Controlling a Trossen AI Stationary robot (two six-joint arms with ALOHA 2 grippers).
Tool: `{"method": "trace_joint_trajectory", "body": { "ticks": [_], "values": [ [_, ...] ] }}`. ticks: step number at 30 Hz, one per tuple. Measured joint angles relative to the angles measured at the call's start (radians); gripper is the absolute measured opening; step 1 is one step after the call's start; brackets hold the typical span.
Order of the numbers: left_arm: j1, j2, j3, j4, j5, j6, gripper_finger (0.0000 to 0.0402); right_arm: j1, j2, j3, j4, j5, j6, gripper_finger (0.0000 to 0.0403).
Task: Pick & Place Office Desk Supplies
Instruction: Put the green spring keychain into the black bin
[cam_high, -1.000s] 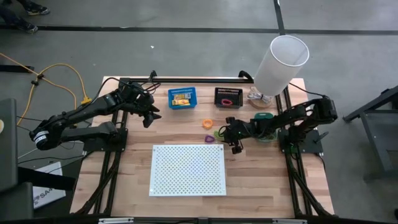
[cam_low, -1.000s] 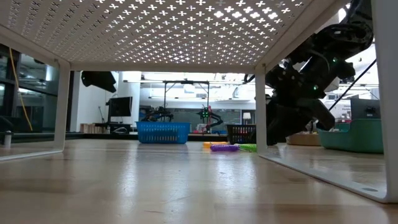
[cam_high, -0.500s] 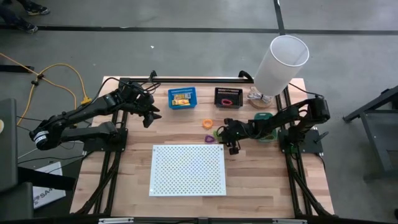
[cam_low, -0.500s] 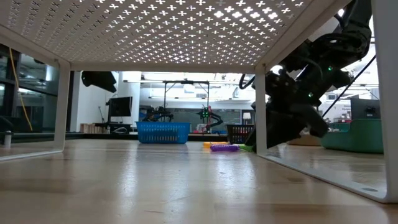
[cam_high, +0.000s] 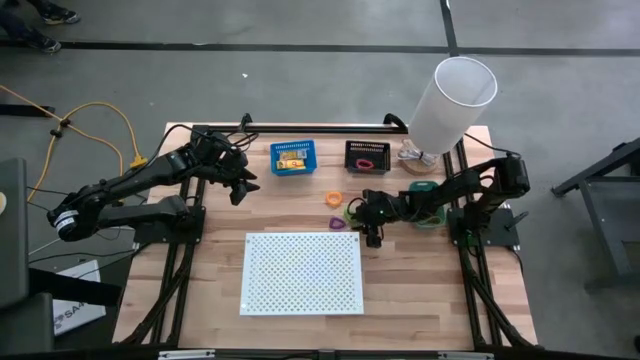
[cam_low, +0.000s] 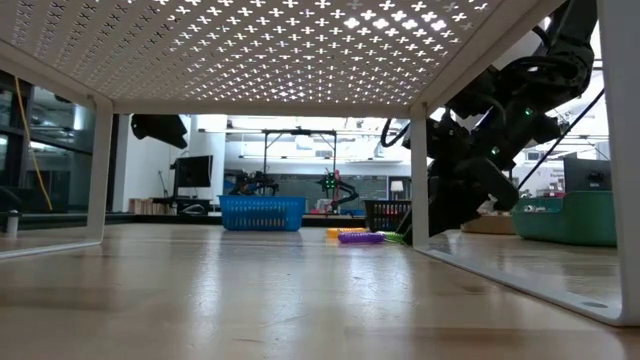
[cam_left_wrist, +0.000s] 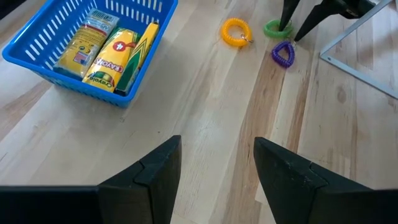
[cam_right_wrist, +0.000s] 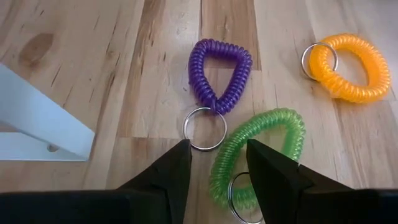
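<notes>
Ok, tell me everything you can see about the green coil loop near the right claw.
The green coil loop is a translucent bright-green spiral cord, plastic by its look, closed into an oval ring with a metal key ring on it. It lies flat on the wooden table, beside the purple loop and near the orange loop. The open right claw hangs just over it, one finger at its edge; whether they touch, I cannot tell.

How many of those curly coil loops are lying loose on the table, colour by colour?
Purple coil loop: 1
Green coil loop: 1
Orange coil loop: 1
Total: 3
</notes>
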Motion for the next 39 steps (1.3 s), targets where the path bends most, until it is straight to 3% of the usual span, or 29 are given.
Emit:
{"method": "trace_joint_trajectory", "body": {
  "ticks": [26, 39],
  "values": [
    [0.0, 0.0, 0.0, 0.0, 0.0, 0.0, 0.0195, 0.001, 0.001, -0.002, 0.017, 0.022, -0.006, 0.0022],
    [0.0, 0.0, 0.0, 0.0, 0.0, 0.0, 0.0195, 0.0, -0.032, -0.003, 0.005, 0.045, -0.028, 0.0022]
  ]
}}
